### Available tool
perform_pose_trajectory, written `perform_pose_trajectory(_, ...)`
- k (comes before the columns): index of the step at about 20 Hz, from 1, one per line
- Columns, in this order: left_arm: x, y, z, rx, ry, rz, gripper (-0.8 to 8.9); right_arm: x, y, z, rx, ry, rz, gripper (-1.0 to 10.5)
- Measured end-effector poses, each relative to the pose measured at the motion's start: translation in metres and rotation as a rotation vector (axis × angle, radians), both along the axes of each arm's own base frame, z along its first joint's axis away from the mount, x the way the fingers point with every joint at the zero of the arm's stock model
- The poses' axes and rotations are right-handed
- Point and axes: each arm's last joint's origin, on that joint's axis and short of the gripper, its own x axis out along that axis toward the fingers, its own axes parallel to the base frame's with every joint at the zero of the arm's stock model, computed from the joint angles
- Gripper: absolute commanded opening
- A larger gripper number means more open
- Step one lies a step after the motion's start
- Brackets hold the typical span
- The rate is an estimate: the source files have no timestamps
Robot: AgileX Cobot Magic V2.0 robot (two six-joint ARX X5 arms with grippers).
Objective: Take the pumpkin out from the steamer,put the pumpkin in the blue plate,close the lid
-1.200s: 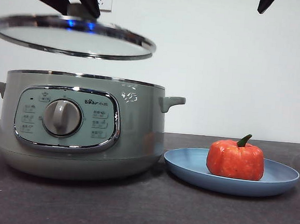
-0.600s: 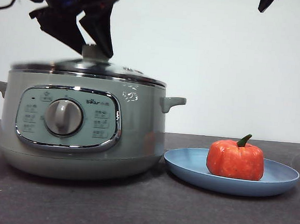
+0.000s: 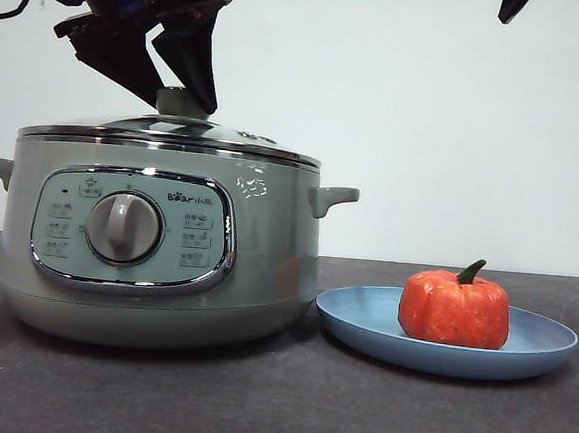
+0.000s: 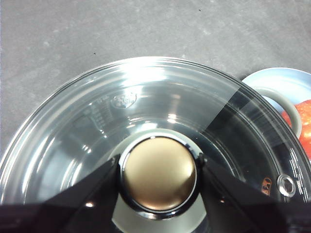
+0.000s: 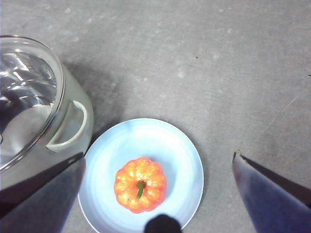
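The glass lid (image 3: pixel 126 125) sits level on the rim of the pale green steamer (image 3: pixel 266 255). My left gripper (image 3: pixel 185 106) comes down from the upper left, its jaws shut on the lid's knob (image 4: pixel 159 174), one on each side. Beside the steamer, the orange pumpkin (image 3: pixel 455 310) with its green stem stands upright in the blue plate (image 3: pixel 361 323). In the right wrist view the pumpkin (image 5: pixel 140 184) lies near the middle of the plate (image 5: pixel 170 141). High above the plate hangs my right gripper (image 5: pixel 159 158), open and holding nothing.
The steamer's side handle (image 3: pixel 333 197) points toward the plate, with a small gap between the two. A dark grey tabletop (image 3: pixel 275 406) runs in front of both. A white wall with an outlet stands behind.
The lid went down from hovering above the steamer onto its rim, carried by my left gripper. The pumpkin, plate and right gripper have stayed in place.
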Motion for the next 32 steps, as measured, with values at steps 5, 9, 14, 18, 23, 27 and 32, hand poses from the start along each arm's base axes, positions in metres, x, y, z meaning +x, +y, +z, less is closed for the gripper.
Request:
perform_pose_trajectory(5, -0.003, 0.003, 0.005, 0.001, -0.013, 0.012, 4.08, 0.0, 0.0, 0.0, 0.0, 0.0, 0.001, 5.0)
perform_pose_trajectory(9, -0.022, 0.013, 0.025, -0.021, -0.047, 0.008, 3.82, -0.001, 0.0, 0.001, 0.003, -0.002, 0.003, 4.9)
perform_pose_trajectory(14, -0.059, 0.026, 0.05, -0.039, -0.078, -0.017, -0.08, -0.014, -0.002, 0.009, 0.055, -0.056, 0.052, 0.1)
perform_pose_trajectory(18, -0.089, 0.036, 0.061, -0.112, -0.211, -0.04, -0.09, -0.042, -0.003, -0.003, 0.128, -0.215, 0.124, -0.2)
perform_pose_trajectory(23, -0.13, 0.054, 0.019, -0.169, -0.332, -0.026, -0.08, -0.067, -0.005, -0.049, 0.199, -0.338, 0.163, -0.2)
perform_pose_trajectory(27, -0.145, 0.063, 0.003, -0.177, -0.343, -0.018, -0.03, -0.072, -0.005, -0.057, 0.226, -0.326, 0.151, -0.2)
perform_pose_trajectory(32, -0.145, 0.064, -0.001, -0.148, -0.303, -0.016, -0.03, -0.071, -0.005, -0.057, 0.254, -0.313, 0.135, -0.2)
